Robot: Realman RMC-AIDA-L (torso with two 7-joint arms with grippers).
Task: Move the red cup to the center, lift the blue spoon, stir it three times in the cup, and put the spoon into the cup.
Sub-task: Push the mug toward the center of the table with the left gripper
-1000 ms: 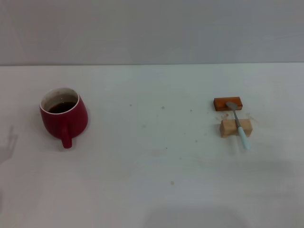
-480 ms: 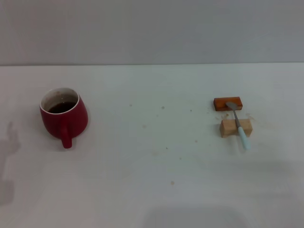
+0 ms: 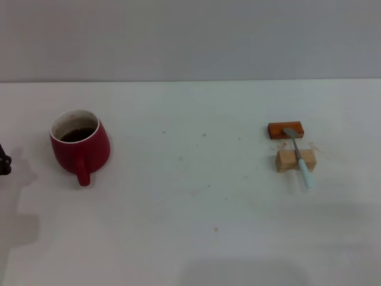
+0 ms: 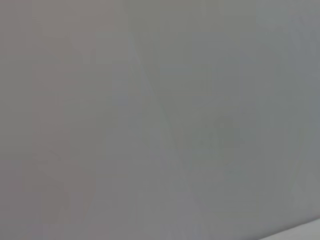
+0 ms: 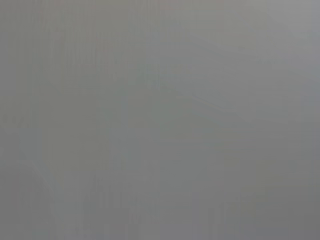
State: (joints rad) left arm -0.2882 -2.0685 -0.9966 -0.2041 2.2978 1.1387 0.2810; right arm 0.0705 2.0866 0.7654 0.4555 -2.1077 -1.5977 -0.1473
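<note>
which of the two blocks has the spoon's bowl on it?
The orange-brown block, the farther one. The spoon rests its grey bowl there; its blue handle crosses the pale wooden block nearer the robot.

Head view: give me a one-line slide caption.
Red cup at left, blue spoon bridging two blocks at right, left gripper entering frame.

The cup (image 3: 79, 146) stands near the desk's (image 3: 196, 226) left edge. Toward the right edge, the spoon (image 3: 299, 157) lies across two blocks (image 3: 295, 161), one behind the other.
</note>
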